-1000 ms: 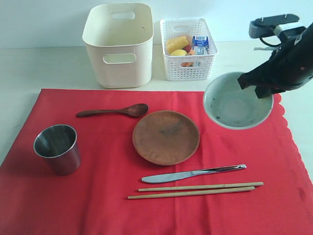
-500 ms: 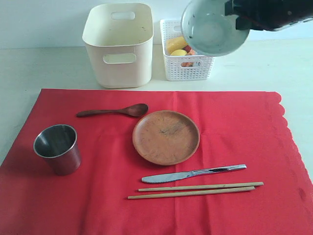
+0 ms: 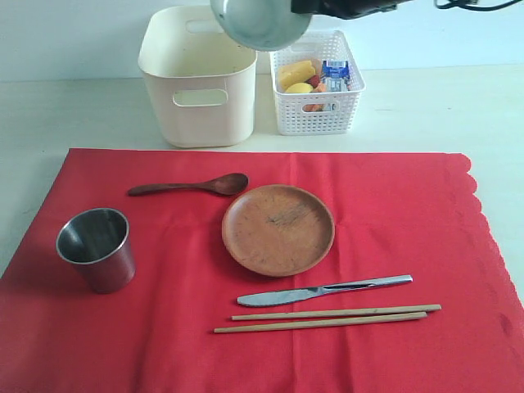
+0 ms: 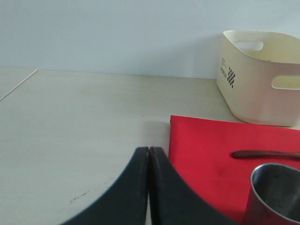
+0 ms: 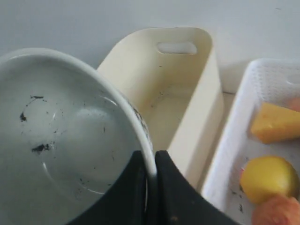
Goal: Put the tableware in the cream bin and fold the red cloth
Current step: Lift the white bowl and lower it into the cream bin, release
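My right gripper (image 5: 150, 157) is shut on the rim of the pale grey-green bowl (image 3: 258, 23) (image 5: 65, 140), holding it in the air over the right rim of the cream bin (image 3: 198, 78) (image 5: 173, 93) (image 4: 260, 77). On the red cloth (image 3: 262, 270) (image 4: 206, 150) lie the steel cup (image 3: 96, 248) (image 4: 276, 192), the dark wooden spoon (image 3: 190, 186) (image 4: 265, 154), the round brown plate (image 3: 278, 228), the metal knife (image 3: 323, 290) and the wooden chopsticks (image 3: 327, 318). My left gripper (image 4: 149, 151) is shut and empty over the bare table, beside the cloth's edge near the cup.
A white lattice basket (image 3: 282, 106) (image 5: 234, 154) with food pieces and a blue-white carton (image 3: 335, 75) stands right of the cream bin. Pale tabletop (image 3: 74, 115) surrounds the cloth, with a wall behind.
My right gripper has carried the bowl up from the cloth's right side and leftward, past the lattice basket to above the cream bin. Everything on the cloth stays put.
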